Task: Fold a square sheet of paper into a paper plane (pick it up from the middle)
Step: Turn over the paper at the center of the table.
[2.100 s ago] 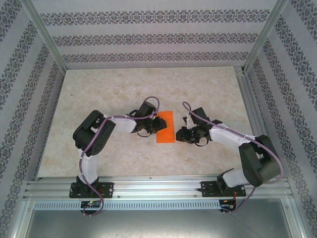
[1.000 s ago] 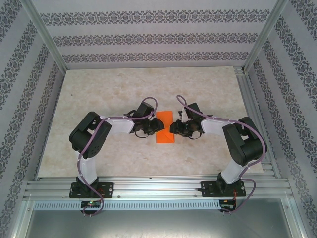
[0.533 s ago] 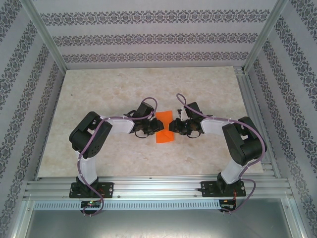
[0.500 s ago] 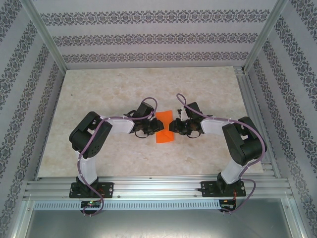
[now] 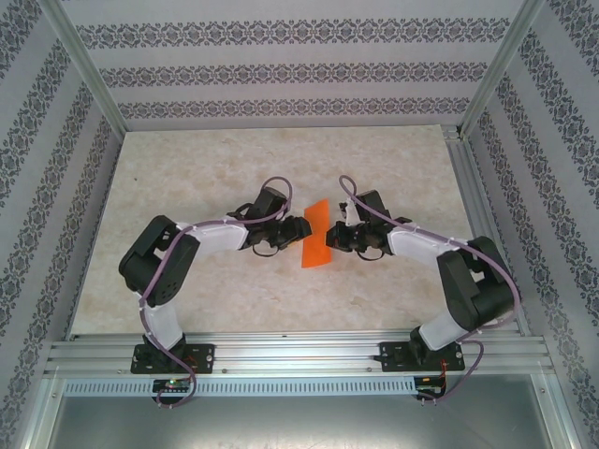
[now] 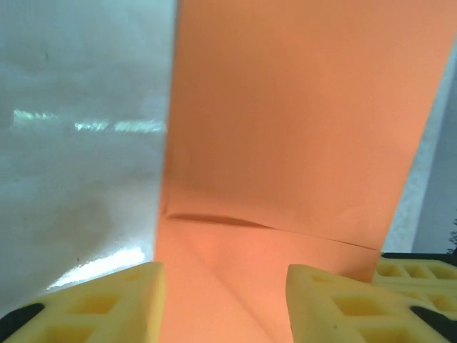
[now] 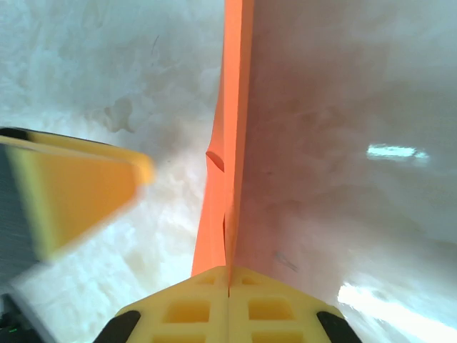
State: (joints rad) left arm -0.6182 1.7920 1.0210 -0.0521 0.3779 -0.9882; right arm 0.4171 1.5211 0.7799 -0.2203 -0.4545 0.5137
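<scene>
One folded orange paper (image 5: pixel 317 235), its edge pinched tight in right fingers (image 7: pixel 241 301); left fingers (image 6: pixel 334 299) parted, just beside it.

Folded paper (image 5: pixel 315 240) mid-table (image 5: pixel 187 178), left hand (image 5: pixel 301 227) at its left, right hand (image 5: pixel 332 234) on its right edge.

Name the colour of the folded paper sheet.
The thin paper sheet is plain bright orange; left wrist view shows it best.

Pale marbled tabletop (image 5: pixel 187 178) inside striped floral-patterned walls (image 5: pixel 281 75), aluminium frame rails (image 5: pixel 299 351) along the near edge
</scene>
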